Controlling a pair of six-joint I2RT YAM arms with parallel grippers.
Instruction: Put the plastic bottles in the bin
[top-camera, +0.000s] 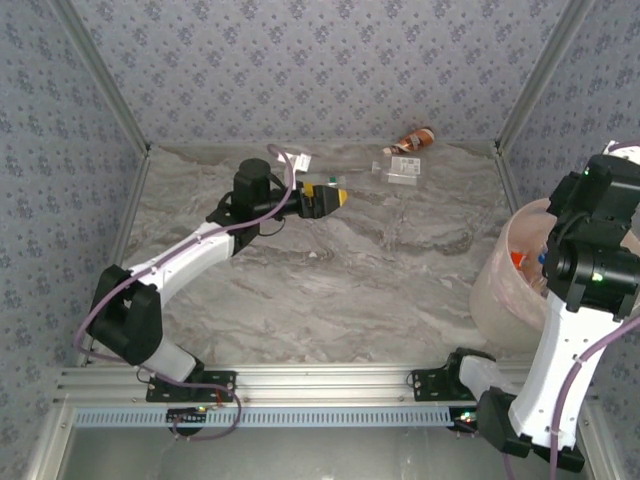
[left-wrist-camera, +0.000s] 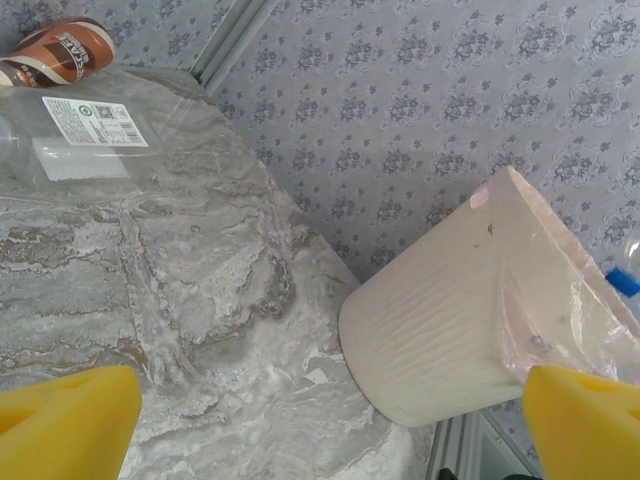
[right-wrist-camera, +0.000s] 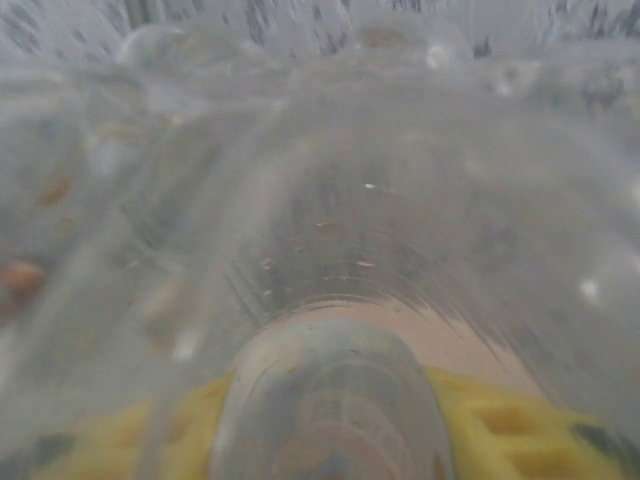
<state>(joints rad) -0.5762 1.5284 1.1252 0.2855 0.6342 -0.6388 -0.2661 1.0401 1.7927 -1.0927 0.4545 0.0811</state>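
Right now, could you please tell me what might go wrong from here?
The right gripper holds a clear bottle over the bin. Its liner bunches at the rim, so a released bottle might snag there. The open left gripper is short of the white-labelled bottle and brown bottle lying by the far wall; a nudge might roll them away.

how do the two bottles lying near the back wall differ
The brown bottle is wrapped in a brown printed label; the clear bottle is see-through with a small white label. The brown bottle lies closer to the back wall, the clear bottle just in front of it, nearer the open left fingers. Both lie on their sides on the table, outside the bin.
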